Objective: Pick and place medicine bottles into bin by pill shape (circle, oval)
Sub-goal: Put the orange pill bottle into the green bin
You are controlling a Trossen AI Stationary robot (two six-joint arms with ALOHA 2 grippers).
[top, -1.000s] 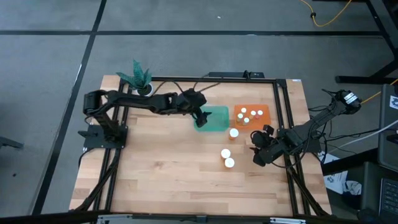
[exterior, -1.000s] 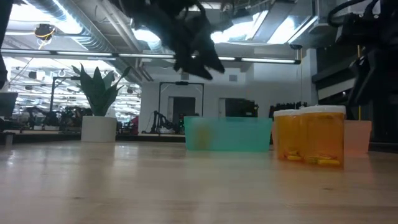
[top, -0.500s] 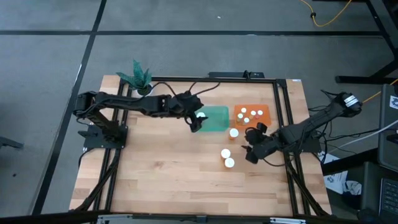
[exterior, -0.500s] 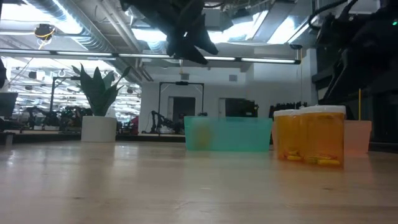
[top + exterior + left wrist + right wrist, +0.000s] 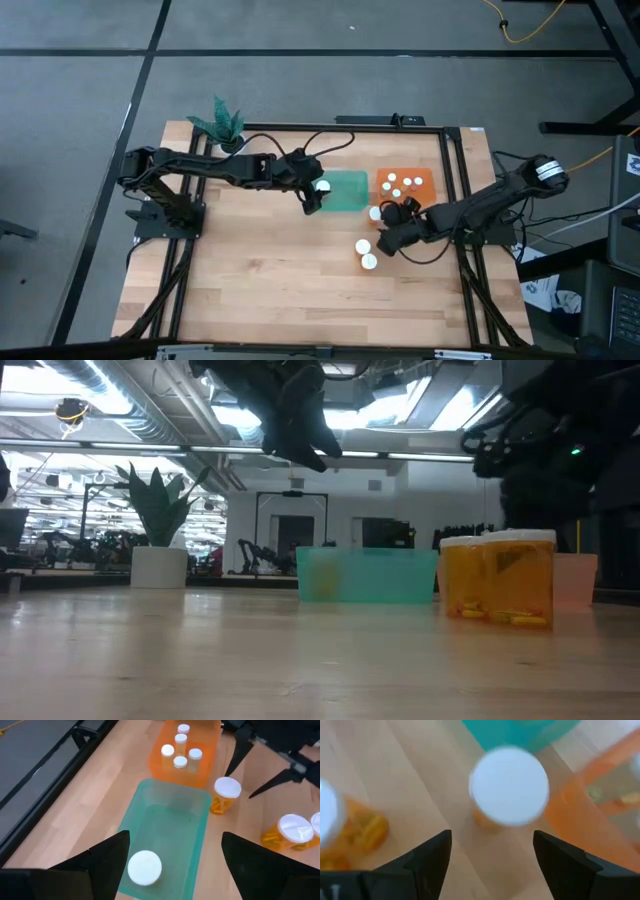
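High view: five medicine bottles (image 5: 400, 185) sit in the orange bin (image 5: 424, 177) right of centre, one capped bottle (image 5: 322, 186) in the green bin (image 5: 348, 192) at centre, two loose bottles (image 5: 365, 254) on the table (image 5: 270, 280) below, a third (image 5: 376, 213) just under the orange bin. Left gripper (image 5: 172, 870) hangs over the green bin's left end, jaws wide apart, empty. Right gripper (image 5: 492, 860) hovers over the third, jaws spread, holding nothing.

The left arm reached across the table from its base at the left, its gripper (image 5: 314, 197) held high with fingers (image 5: 100, 865) spread wide apart. The right arm stretched in from the right, its gripper (image 5: 385, 238) low near the table's middle, fingers (image 5: 427, 860) also spread.
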